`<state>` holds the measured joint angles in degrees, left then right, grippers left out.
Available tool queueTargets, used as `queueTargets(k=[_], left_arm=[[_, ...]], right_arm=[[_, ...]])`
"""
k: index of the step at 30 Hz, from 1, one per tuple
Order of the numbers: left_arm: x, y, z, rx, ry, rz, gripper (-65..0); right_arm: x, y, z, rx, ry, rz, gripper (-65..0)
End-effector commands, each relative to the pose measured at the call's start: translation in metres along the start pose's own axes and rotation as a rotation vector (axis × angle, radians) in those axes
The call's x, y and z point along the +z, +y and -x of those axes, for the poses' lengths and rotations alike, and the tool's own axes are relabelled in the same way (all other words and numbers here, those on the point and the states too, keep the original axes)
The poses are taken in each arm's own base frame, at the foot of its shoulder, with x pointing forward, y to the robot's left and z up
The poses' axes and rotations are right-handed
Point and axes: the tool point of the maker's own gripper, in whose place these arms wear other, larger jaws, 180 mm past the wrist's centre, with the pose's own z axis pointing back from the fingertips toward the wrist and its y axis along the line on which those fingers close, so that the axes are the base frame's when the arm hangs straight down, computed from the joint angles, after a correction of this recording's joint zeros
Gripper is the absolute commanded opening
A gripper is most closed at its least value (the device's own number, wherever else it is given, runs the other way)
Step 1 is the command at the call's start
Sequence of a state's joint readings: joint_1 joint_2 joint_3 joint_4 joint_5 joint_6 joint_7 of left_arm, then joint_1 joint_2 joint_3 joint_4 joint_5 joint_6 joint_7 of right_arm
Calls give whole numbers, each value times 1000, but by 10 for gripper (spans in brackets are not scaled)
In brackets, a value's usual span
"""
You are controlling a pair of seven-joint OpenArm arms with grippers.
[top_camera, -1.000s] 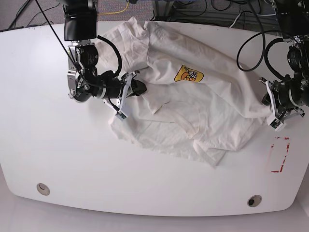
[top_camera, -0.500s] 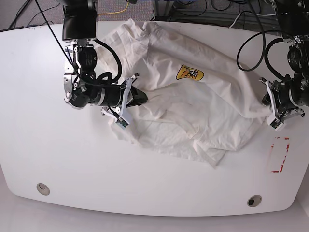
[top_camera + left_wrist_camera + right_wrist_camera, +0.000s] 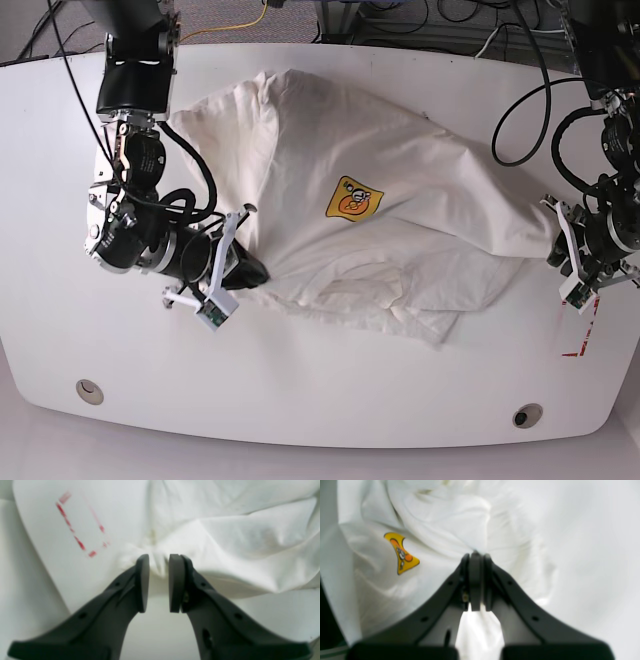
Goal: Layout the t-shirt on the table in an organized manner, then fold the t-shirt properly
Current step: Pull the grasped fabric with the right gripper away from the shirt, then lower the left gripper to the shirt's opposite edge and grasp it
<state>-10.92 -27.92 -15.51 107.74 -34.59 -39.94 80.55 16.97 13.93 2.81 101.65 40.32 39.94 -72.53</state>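
Dragged toward the near left corner of the table point(image 3: 320, 420), the right end effector point(image 3: 232, 272) had pulled its side of the shirt point(image 3: 400, 230) outward since a second earlier, and the crumpled middle had opened into a broader sheet, the yellow patch point(image 3: 352, 197) shifting with it. That end effector was pressed together on a fold of cloth, the fabric bunching at its tips in the right wrist view point(image 3: 477, 580). Opposite it, the left end effector point(image 3: 572, 262) had barely moved; its jaws stood slightly parted with a gathered hem between them point(image 3: 157, 580), evidently pinching it.

Between the two, the shirt lay stretched across the table, its long axis running from one end effector to the other. From the right end effector the cloth ran away toward the patch; from the left it ran back toward the middle, with red tape marks point(image 3: 580, 335) just beside that end effector. A loose, still-wrinkled flap point(image 3: 430, 320) hung toward the near edge, nearer the left end effector, which looked better placed to flatten it.
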Motion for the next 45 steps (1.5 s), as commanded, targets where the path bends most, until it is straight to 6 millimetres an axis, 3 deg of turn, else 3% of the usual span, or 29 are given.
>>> queueTargets(k=[1,8,11,20,25,30,36,39,45], left_arm=[[15,20,-25,-31,-67,-64,-528],[55,48,-84,-98,-223,-195,-528],[65,58,-99,-103,-263,-228,-528],[81,66,-125,-110,-347,-245,-528],[65,50,-129,-70,-372,-182,-524],[43,24,-122,-29,-365,-101,-524],[15,2,-96,87,-278,-67,-519],[3,-6,-76,131,-208,-72,-468],[-9,-12,-39,171,-101,-112,-276]], right_arm=[[15,-16,-41,73,-90,44,-650],[49,-53,-91,184,-142,157,-650],[58,-59,-107,212,-166,182,-650],[74,-70,-123,258,-176,227,-650],[76,-71,-124,261,-177,232,-650],[77,-69,-120,269,-169,234,-650],[70,-64,-108,255,-150,217,-650],[66,-62,-98,240,-134,205,-650],[59,-57,-84,219,-113,186,-650]])
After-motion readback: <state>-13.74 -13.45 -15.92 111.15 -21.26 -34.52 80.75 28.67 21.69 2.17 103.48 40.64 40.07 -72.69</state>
